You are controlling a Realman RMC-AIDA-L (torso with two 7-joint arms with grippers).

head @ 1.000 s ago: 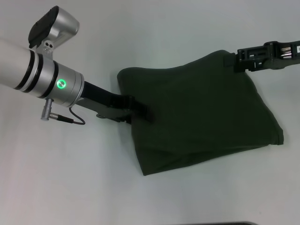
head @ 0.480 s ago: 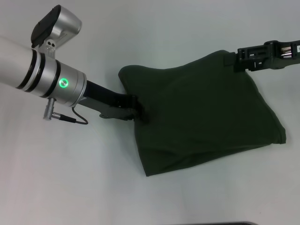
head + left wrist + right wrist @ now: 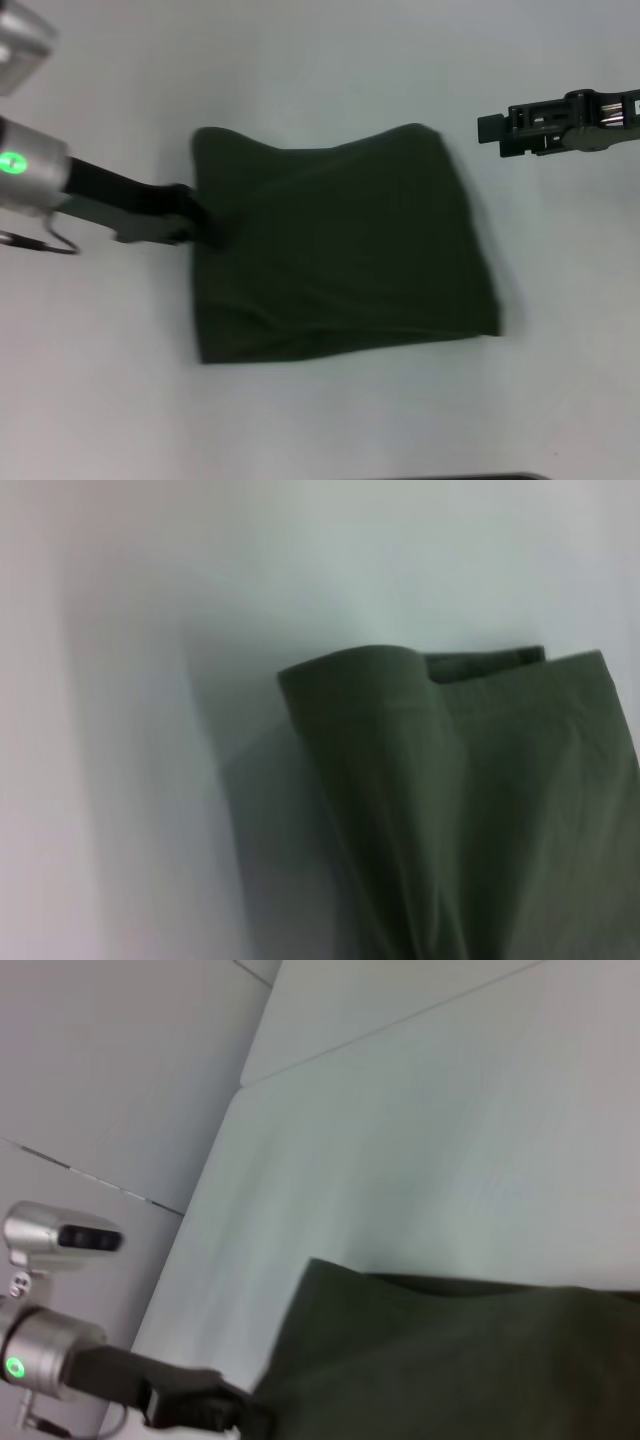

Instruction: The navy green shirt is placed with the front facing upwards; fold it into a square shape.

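Looks like we're squaring up the folded shirt [image 3: 340,250] mid-table: our left gripper [image 3: 205,225] is clamped on its left edge, right gripper [image 3: 490,128] off it; can't tell its fingers. Next, release and flatten.

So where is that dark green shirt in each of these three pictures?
Head view: the navy green shirt lies folded mid-table, the left gripper at its left edge.
Left wrist view: shirt fills the lower right, a rolled corner uppermost.
Right wrist view: shirt spreads along the bottom.
Shared landmark: the left gripper meeting the shirt's edge shows in the head and right wrist views.
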